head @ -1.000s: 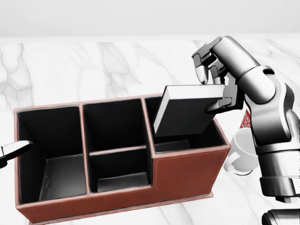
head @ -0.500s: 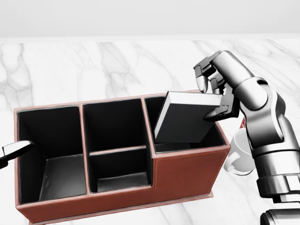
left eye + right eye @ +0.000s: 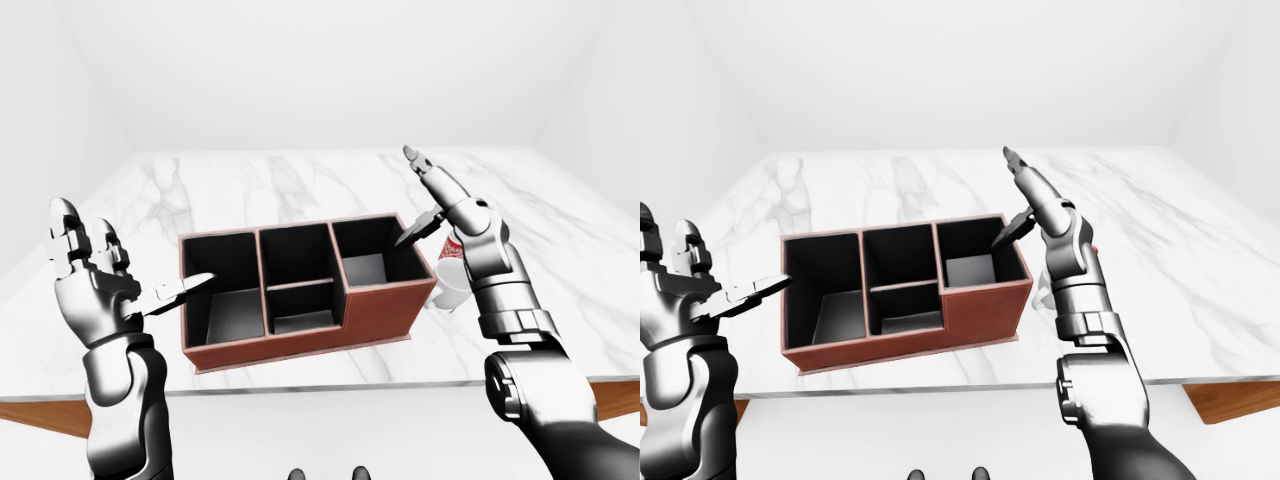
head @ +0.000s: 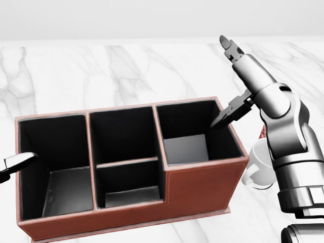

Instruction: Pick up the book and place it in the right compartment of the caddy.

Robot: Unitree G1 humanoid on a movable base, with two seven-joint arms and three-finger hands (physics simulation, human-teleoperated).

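Book (image 4: 186,149) lies flat in the caddy's (image 4: 202,187) right compartment (no readable writing), right hand (image 4: 238,81) spread above.

Bright even light, soft shadows, sharp, no blur
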